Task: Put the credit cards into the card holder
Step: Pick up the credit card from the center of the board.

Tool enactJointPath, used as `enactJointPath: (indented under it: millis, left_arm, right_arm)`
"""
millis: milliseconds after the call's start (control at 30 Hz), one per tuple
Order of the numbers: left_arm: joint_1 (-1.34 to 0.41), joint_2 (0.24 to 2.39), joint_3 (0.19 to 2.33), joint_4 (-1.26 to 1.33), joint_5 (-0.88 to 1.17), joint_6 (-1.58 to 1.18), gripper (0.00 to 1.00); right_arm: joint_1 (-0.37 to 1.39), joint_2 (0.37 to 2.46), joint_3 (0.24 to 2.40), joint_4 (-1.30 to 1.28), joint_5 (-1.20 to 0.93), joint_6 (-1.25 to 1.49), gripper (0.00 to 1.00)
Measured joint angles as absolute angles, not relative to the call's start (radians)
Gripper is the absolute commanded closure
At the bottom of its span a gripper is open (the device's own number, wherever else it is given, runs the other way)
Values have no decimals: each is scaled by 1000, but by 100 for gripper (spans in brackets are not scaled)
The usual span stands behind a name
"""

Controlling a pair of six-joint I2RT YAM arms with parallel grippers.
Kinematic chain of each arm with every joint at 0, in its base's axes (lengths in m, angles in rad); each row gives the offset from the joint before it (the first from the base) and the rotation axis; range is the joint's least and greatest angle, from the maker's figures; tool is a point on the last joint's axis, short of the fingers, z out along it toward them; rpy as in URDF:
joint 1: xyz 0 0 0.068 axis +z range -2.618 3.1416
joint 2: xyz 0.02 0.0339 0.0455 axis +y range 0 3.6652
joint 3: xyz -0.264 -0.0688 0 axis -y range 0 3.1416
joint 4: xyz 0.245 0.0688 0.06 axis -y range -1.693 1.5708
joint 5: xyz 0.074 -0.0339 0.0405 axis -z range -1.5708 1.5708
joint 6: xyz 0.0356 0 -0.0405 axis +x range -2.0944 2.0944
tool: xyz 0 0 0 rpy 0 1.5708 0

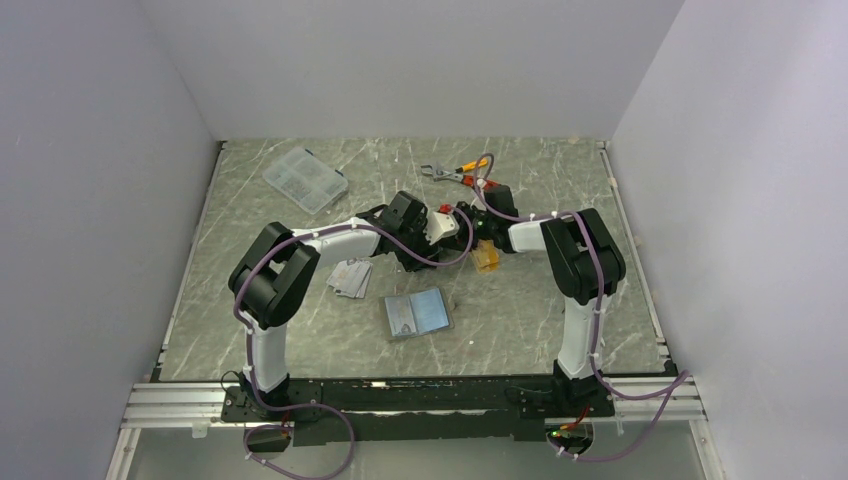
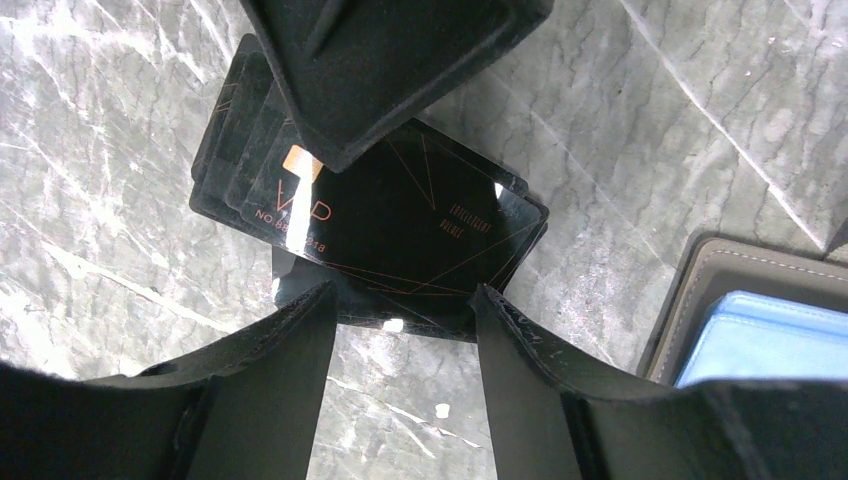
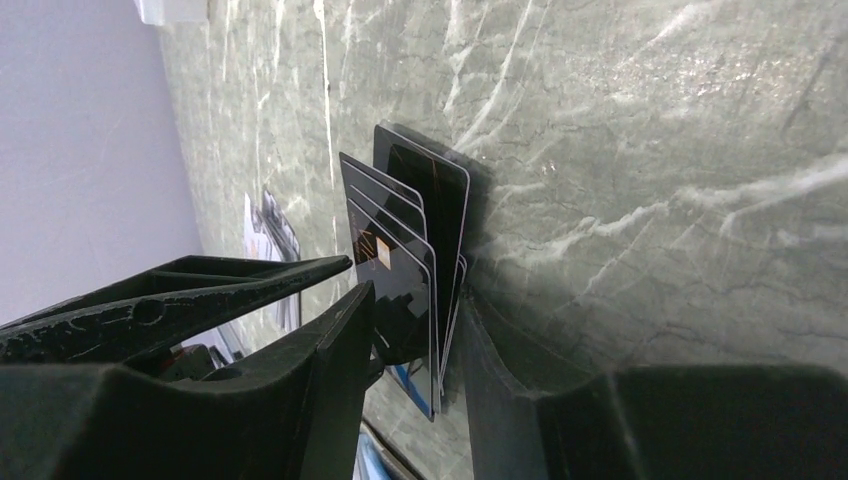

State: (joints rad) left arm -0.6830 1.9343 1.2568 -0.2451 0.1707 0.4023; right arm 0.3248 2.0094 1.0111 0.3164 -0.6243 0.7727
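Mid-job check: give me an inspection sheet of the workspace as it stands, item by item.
Surface: grey marbled table, no spills seen.
Job's things: black cards fanned in a stack between both grippers; orange card flat by the right arm; silvery cards flat by the left arm; card holder open, lying flat towards the near edge.
Clutter: clear compartment box far left; orange-handled tools far centre.
Grippers: right gripper part open at the black cards; left gripper open, fingertips at the stack's edge.
Cables: purple cables run along both arms.
Surroundings: white walls on three sides; nothing else seen.
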Motion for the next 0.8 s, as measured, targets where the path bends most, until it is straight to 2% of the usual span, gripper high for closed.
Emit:
enactJointPath:
  millis: [233, 367, 533, 667, 800]
  left_arm:
    - [-681, 1934, 1257, -248, 180, 403, 44]
    - [-674, 1934, 1257, -253, 195, 403, 45]
    - [-662, 1934, 1257, -258, 216, 403, 46]
    - [-637, 1934, 1257, -269, 260, 398, 47]
    - [-610, 1929, 1257, -285, 295, 394, 47]
  right_arm:
    - [371, 2009, 1082, 197, -536, 698, 56]
    - [403, 2008, 1097, 186, -489, 680, 60]
    - [432, 2008, 1118, 146, -403, 667, 74]
    - [446, 1996, 1108, 132, -340, 666, 98]
    - [448, 1956, 1065, 143, -310, 692, 100]
